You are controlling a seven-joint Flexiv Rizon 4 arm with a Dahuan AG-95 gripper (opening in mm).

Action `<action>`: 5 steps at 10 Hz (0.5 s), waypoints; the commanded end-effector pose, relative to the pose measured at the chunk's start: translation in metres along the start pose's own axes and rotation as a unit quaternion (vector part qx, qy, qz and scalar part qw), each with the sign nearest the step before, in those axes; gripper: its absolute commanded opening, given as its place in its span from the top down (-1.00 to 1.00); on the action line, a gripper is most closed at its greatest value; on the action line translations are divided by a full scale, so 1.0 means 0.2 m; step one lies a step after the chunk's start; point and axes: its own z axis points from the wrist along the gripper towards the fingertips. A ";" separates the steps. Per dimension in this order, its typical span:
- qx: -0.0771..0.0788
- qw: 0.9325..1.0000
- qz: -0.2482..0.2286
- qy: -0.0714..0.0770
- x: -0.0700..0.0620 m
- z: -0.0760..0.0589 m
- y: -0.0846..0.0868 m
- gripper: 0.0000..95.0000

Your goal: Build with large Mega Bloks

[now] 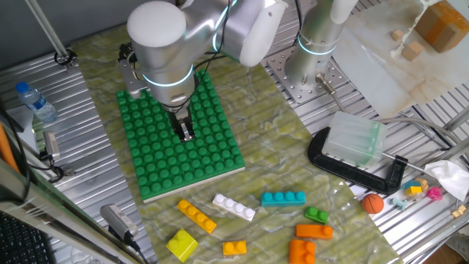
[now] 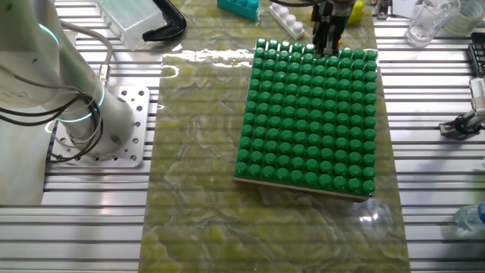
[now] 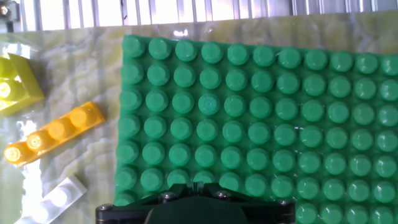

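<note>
The large green studded baseplate (image 1: 179, 136) lies on the mat, also in the other fixed view (image 2: 311, 114) and filling the hand view (image 3: 261, 118). My gripper (image 1: 185, 132) hangs well above the plate near its front edge, fingers pressed together with nothing between them; it also shows in the other fixed view (image 2: 327, 38). Loose Mega Bloks lie in front of the plate: a long yellow-orange one (image 1: 196, 215) (image 3: 55, 134), a long white one (image 1: 234, 207) (image 3: 59, 198), a teal one (image 1: 283, 199) (image 2: 239, 7), a yellow one (image 1: 182, 244) (image 3: 15, 87), a small green one (image 1: 316, 215) and orange ones (image 1: 314, 232).
A black clamp (image 1: 352, 165) holding a clear box (image 1: 355, 139) sits right of the mat. A small orange ball (image 1: 373, 202) lies beside small toys at the right edge. A water bottle (image 1: 37, 103) lies at the left. A second arm's base (image 1: 315, 51) stands behind.
</note>
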 end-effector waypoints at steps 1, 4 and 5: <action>-0.004 0.999 0.037 -0.003 0.00 0.00 0.00 1.00; -0.007 0.998 0.068 0.001 0.00 0.00 0.00 1.00; -0.008 0.997 0.074 0.000 0.00 0.00 0.00 1.00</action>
